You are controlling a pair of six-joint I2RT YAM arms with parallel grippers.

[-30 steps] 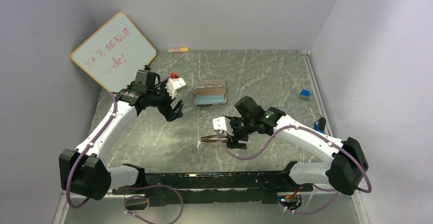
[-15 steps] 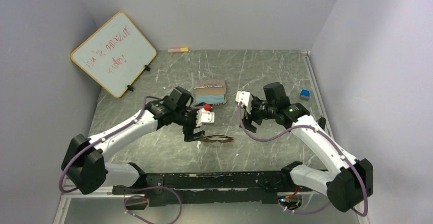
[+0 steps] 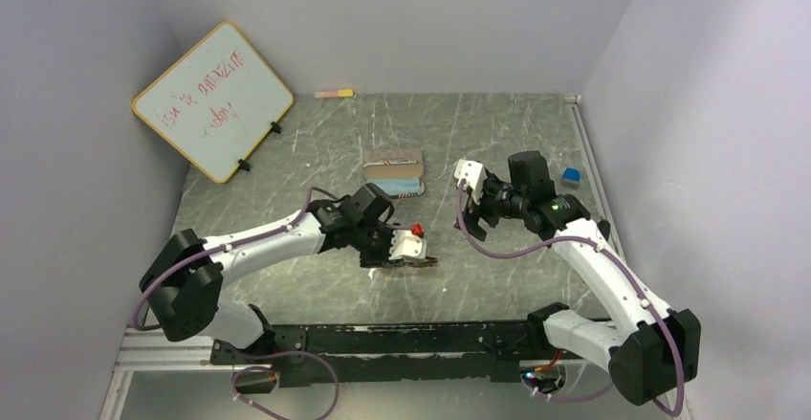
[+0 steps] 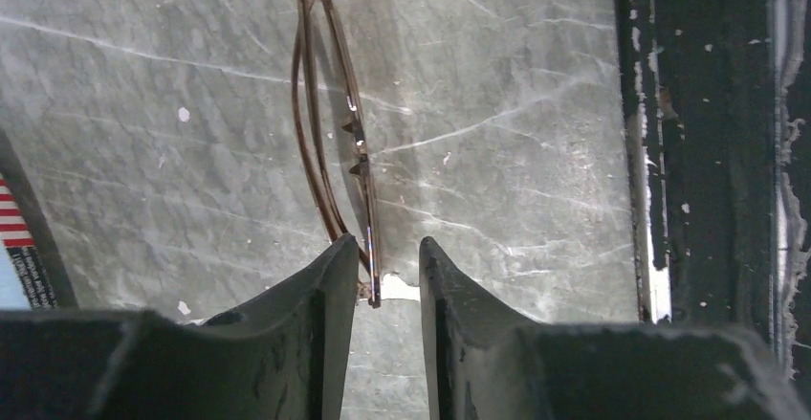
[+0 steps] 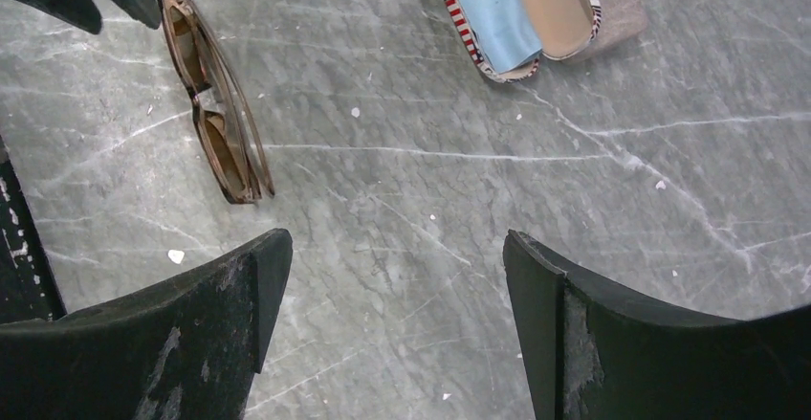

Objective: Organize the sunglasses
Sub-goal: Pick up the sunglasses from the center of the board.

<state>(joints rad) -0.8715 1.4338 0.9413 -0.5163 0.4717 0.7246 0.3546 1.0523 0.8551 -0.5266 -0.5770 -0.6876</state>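
Spreading under everything is a grey marbled table (image 3: 497,133), walled in by pale panels. A whiteboard (image 3: 212,101) with red writing leans against the left wall at the far corner.

The left arm (image 3: 268,243) reaches low across the near middle of the table. The left pincer (image 4: 389,248) is low above the table with its fingers only a narrow gap apart. They are not clamped: bare table shows between the right-hand finger and the frame. The right arm (image 3: 602,267) bends up from the near right corner. The right pincer (image 5: 394,238) hangs above the table with its jaws spread wide and nothing between them.

An open case (image 3: 393,174) lies at the middle of the table, beyond both pincers, with a light blue cloth (image 5: 497,9) inside it.

The brown sunglasses (image 5: 220,147) lie folded on the table, nearer than the case and well apart from it. One end lies below the fingertips of the left pincer; the rest stretches away from the fingers.

A small blue block (image 3: 571,177) rests near the right edge. A thin pink and yellow stick (image 3: 334,93) lies along the far edge.
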